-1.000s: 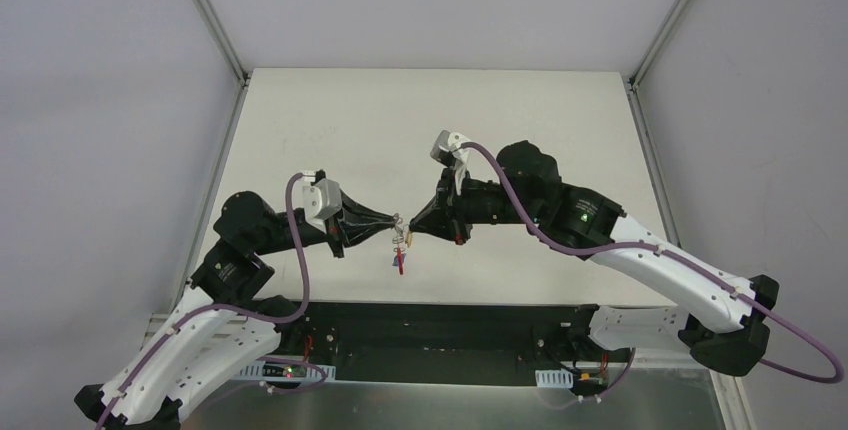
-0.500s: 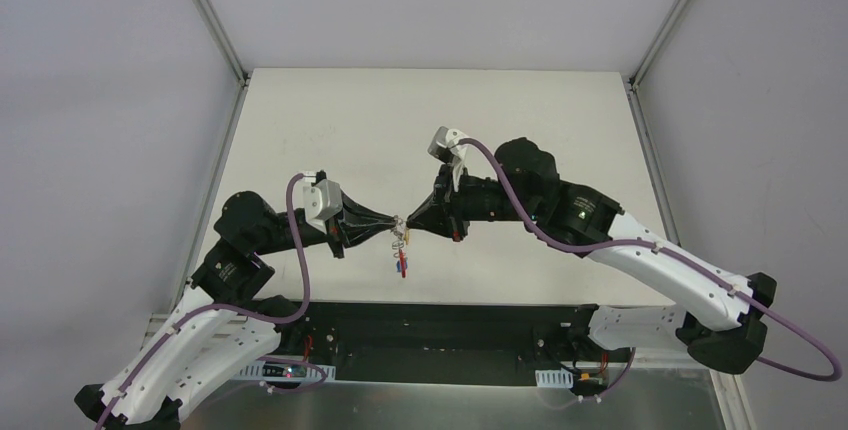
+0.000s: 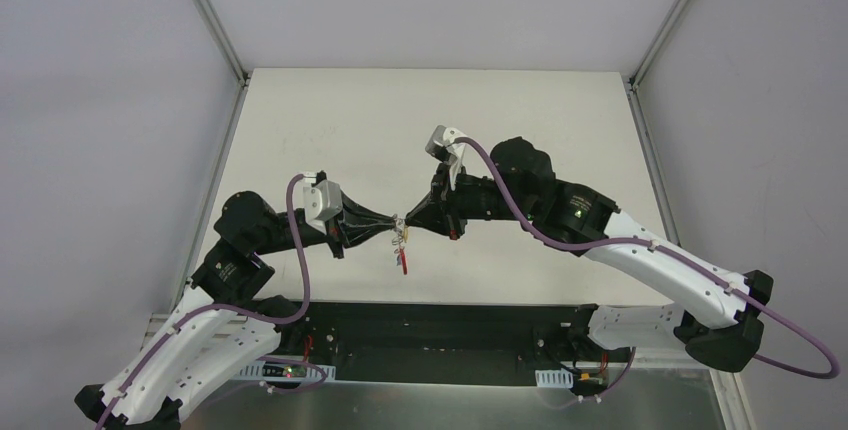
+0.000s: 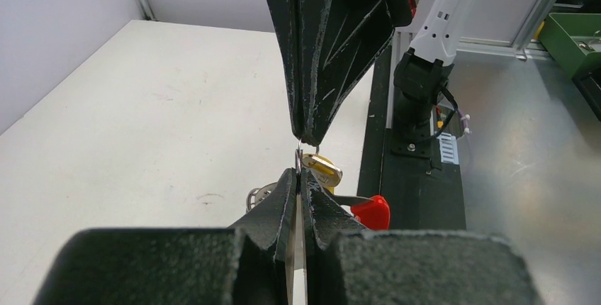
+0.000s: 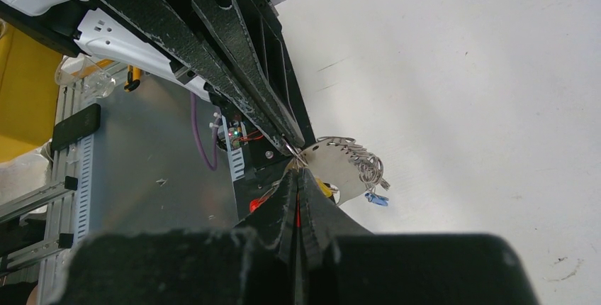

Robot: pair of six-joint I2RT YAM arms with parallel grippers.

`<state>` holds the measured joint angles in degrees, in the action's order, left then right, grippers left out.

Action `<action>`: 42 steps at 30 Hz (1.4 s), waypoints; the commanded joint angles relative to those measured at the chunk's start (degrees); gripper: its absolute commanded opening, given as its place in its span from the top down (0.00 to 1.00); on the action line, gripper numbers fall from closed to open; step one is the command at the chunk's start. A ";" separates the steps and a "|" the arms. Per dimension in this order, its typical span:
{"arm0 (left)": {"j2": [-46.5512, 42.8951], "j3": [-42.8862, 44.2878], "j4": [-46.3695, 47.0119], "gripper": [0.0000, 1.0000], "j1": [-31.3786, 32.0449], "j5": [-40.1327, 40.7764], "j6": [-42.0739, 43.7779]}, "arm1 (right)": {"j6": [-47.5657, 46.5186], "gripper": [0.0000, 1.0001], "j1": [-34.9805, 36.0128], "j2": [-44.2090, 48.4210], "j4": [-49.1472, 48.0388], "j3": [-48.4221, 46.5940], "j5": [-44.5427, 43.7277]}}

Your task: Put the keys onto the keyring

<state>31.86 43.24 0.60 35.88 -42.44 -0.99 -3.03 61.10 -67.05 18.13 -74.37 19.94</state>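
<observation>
left hand [image 3: 393, 222] and right hand [image 3: 409, 226], both pinched shut, hold the thin silver red-strapped keyring [image 5: 361, 163] aloft. the small yellow-headed silver key [image 4: 322, 171] hangs against it; whether it is threaded on, i cannot tell.

Left pincer [image 3: 391, 222], right pincer [image 3: 409, 225] tip-to-tip at keyring [image 3: 402, 250]

The right end effector [image 3: 406, 224] has edged left, its tip still meeting the left end effector [image 3: 394, 222]. The hanging keyring [image 3: 402, 248] has swung slightly.
</observation>
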 commanded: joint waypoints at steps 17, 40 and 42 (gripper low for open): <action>-3.35 -0.70 4.82 1.00 -0.77 -2.17 -0.15 | -0.46 1.00 0.03 -0.12 -1.00 -2.07 0.61; -2.21 -1.33 14.42 1.00 -0.70 -3.97 -7.61 | -10.17 0.51 0.21 7.54 -2.16 2.20 1.67; -2.02 -0.99 16.47 1.00 -0.72 -4.14 -9.03 | -12.43 0.50 0.25 8.39 -1.58 2.24 1.60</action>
<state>29.98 41.32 7.79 35.88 -44.53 -5.67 -9.41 61.12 -61.67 18.28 -72.25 20.29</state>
